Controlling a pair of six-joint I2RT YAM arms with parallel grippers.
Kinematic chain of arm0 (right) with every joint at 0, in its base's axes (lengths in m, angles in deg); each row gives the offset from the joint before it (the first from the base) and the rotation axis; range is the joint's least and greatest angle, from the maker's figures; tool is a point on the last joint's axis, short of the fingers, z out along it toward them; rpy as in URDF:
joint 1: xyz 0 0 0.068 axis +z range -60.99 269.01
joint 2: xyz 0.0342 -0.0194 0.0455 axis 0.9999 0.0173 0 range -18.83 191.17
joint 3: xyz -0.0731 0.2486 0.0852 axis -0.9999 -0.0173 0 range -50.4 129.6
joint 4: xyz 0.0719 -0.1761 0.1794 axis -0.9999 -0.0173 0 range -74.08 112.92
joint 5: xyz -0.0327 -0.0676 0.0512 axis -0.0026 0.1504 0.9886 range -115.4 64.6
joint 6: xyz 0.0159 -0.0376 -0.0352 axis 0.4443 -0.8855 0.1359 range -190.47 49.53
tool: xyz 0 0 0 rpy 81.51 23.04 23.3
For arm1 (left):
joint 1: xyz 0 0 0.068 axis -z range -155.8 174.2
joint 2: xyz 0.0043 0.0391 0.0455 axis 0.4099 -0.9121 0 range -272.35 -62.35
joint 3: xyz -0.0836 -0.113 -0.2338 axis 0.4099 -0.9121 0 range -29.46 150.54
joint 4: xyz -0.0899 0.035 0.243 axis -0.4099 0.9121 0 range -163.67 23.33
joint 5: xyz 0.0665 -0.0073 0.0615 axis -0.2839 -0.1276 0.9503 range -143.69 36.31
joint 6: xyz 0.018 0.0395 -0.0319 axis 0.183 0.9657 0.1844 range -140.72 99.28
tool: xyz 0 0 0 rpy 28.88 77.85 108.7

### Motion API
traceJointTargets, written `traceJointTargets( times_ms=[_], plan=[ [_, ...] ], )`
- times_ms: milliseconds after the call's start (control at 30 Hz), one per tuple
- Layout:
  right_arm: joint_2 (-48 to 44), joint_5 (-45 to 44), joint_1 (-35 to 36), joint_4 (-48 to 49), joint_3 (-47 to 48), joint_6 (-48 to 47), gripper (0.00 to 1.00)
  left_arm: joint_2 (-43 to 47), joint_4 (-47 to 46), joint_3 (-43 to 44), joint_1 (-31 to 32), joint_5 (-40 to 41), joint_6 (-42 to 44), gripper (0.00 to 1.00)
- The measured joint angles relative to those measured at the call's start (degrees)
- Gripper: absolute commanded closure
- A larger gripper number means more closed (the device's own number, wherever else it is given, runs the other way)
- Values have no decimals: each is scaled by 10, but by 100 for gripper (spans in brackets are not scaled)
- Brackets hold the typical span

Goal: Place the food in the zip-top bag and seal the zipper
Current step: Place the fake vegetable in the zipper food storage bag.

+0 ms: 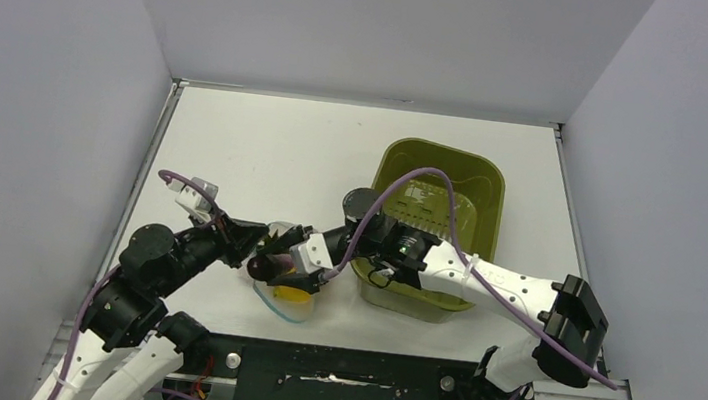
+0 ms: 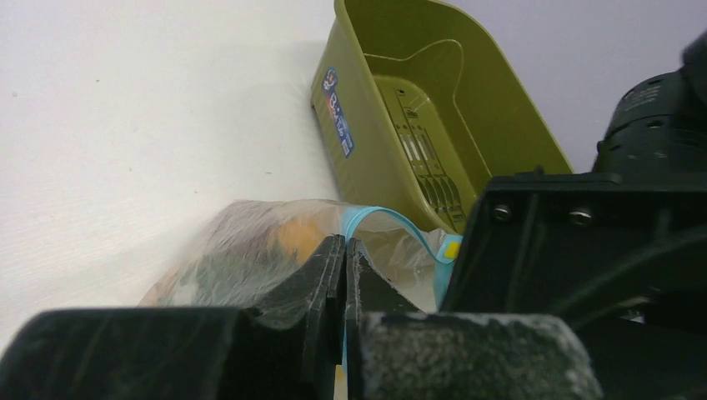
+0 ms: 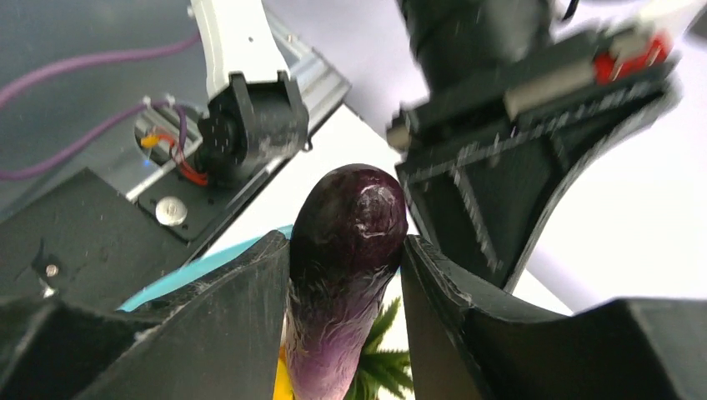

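Purple piece, one, clamped in right hand (left hand closed at one bag).

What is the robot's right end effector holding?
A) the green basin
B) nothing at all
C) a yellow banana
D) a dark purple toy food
D: the right end effector is clamped on both sides of the dark purple toy food, seen close up in the right wrist view.

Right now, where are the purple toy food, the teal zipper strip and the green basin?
purple toy food (image 3: 346, 237): right wrist view, on its rounded dark tip.
zipper strip (image 2: 350, 223): left wrist view, on the teal band's wide left end.
green basin (image 1: 480, 186): top external view, on its bare inside, far right part.
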Motion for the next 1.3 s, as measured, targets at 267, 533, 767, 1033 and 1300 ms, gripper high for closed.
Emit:
traceJointTargets(
  times_ms=[267,533,767,1033,1300],
  plan=[
    [0,-72,-13,-140,-1,-93,81,13,0,0,0,-12,0,100],
    [0,-145,-13,-214,-1,-150,60,12,0,0,0,-17,0,100],
    [-1,-167,-7,-238,0,-155,44,12,-3,-5,0,-22,0,100],
    [-41,-152,-6,-280,16,-127,30,12,-15,-10,0,-29,6,100],
    [-79,-163,-11,-332,41,-123,48,11,-20,-11,0,-38,13,100]
  ],
)
